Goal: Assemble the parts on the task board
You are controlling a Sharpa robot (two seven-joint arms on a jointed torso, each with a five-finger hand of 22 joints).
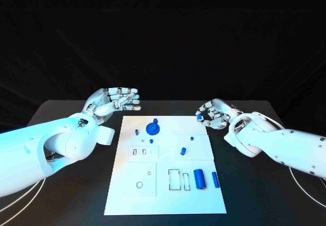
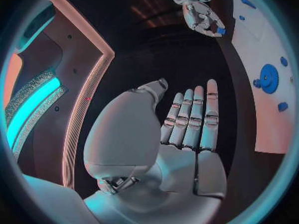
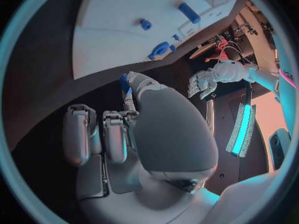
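On the black bench [image 1: 75, 106] lies the white rectangular task board [image 1: 165, 197], long side running away from the robot, carrying small blue plastic parts: a round blue disc with a raised hub [image 1: 153, 127] near the far end, a short blue peg [image 1: 183, 151] around the middle, and a thick blue cylinder [image 1: 199, 179] just beside a thinner blue rod [image 1: 215, 179] toward the near right. Off the board's far left corner hovers the silver left hand [image 1: 115, 102], fingers [image 2: 201, 115] straight and apart, holding nothing. Off the far right corner hangs the silver right hand [image 1: 214, 115], fingers curled in, pinching a small blue piece [image 1: 199, 114] between thumb and finger, above the bench just beside the board's edge. Same small blue piece visible at the fingertips in both wrist views.
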